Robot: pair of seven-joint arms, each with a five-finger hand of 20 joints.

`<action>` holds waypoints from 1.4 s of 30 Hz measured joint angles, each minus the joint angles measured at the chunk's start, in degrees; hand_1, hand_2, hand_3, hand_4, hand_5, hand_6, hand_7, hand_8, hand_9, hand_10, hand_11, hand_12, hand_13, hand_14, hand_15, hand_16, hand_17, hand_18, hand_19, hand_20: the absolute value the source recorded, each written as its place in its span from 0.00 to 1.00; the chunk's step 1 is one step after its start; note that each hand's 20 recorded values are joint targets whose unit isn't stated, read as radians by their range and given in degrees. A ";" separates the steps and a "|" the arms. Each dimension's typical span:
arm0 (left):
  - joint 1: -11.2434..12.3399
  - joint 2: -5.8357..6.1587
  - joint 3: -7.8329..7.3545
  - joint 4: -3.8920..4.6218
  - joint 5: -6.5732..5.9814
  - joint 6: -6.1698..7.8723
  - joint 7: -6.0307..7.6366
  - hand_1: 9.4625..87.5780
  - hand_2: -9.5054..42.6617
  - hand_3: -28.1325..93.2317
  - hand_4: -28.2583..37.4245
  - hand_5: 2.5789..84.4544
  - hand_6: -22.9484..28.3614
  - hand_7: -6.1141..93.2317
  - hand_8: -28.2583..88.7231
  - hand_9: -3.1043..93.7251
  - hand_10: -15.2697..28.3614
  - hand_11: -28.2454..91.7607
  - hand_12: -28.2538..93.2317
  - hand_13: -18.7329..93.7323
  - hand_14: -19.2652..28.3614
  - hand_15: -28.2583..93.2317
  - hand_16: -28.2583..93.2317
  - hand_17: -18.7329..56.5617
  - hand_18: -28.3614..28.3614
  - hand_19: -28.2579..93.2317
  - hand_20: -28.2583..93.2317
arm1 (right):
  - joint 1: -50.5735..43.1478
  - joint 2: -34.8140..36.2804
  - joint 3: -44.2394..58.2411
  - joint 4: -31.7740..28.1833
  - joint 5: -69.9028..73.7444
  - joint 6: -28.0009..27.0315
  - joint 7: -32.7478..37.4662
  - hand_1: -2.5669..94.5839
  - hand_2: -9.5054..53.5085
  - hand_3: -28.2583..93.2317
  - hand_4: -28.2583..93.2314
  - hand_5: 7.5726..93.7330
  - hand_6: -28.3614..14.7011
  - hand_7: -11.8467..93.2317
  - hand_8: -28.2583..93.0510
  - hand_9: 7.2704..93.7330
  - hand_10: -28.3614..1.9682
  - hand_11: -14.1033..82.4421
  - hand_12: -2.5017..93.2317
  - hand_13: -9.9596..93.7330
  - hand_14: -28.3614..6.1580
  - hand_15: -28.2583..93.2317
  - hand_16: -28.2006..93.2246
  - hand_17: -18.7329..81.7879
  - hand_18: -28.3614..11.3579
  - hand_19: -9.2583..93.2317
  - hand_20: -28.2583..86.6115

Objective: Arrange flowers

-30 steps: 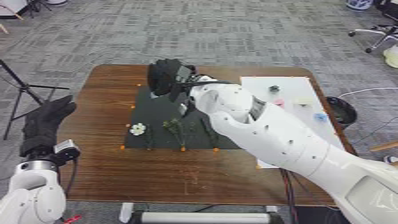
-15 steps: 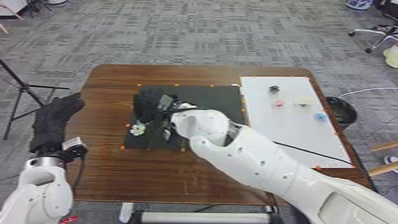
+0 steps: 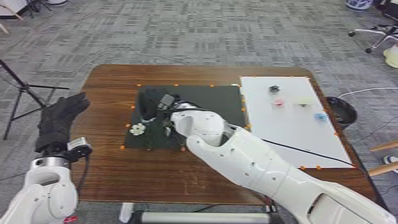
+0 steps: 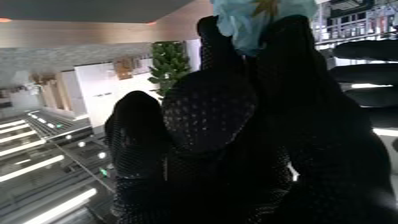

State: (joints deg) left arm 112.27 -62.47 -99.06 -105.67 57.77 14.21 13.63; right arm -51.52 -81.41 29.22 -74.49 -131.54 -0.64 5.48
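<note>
Brown table (image 3: 178, 175), centre frame: right hand (image 3: 153, 104) over dark mat (image 3: 218, 95), fingertips closed on pale blue flower (image 4: 238, 21); left hand (image 3: 60, 117), left edge, extended. Petals likely light, soft (easily creased); grip the stem.

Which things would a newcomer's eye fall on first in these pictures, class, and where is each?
Probably first the white right arm, slanting from the head view's lower right across the brown table to the dark mat. Next, the pale blue flower pinched in the right hand, bright against the black glove in the right wrist view. Then the white flower near the mat's left edge, close to that hand.
</note>
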 measured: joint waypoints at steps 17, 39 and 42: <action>0.58 -1.38 -1.90 0.03 -0.08 -3.92 1.23 0.09 0.79 0.81 0.00 0.64 0.54 0.17 0.18 0.57 0.70 0.41 0.34 0.52 0.76 0.40 0.23 0.35 0.69 0.31 0.37 | -2.32 -2.22 4.10 0.56 -2.07 -8.16 1.73 0.62 0.20 0.61 0.11 0.66 0.71 0.25 0.22 0.70 0.68 0.24 0.11 0.96 0.77 0.67 0.50 0.76 0.37 1.00 0.64; 0.29 -1.02 0.26 -0.42 -0.15 -2.07 0.64 0.09 0.68 0.81 0.00 0.62 0.53 0.18 0.18 0.57 0.71 0.42 0.34 0.51 0.76 0.40 0.23 0.35 0.69 0.31 0.37 | -2.29 -2.39 4.76 0.36 -1.54 -10.59 2.24 0.51 0.23 0.69 0.10 0.53 0.66 0.23 0.16 0.55 0.64 0.22 0.10 0.93 0.75 0.68 0.49 0.73 0.36 1.00 0.62; 0.04 -0.90 0.49 -0.44 -0.15 -1.83 0.52 0.09 0.68 0.81 0.00 0.62 0.53 0.18 0.18 0.57 0.71 0.42 0.34 0.51 0.76 0.40 0.23 0.35 0.69 0.31 0.37 | -2.05 -2.44 4.70 0.52 -1.53 -8.99 2.42 0.51 0.24 0.69 0.10 0.53 0.66 0.23 0.16 0.55 0.65 0.22 0.10 0.93 0.75 0.68 0.49 0.73 0.35 1.00 0.62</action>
State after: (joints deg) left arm 112.30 -63.37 -98.56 -106.11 57.62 12.37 14.15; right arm -53.57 -83.85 33.92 -73.97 -133.07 -9.63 7.89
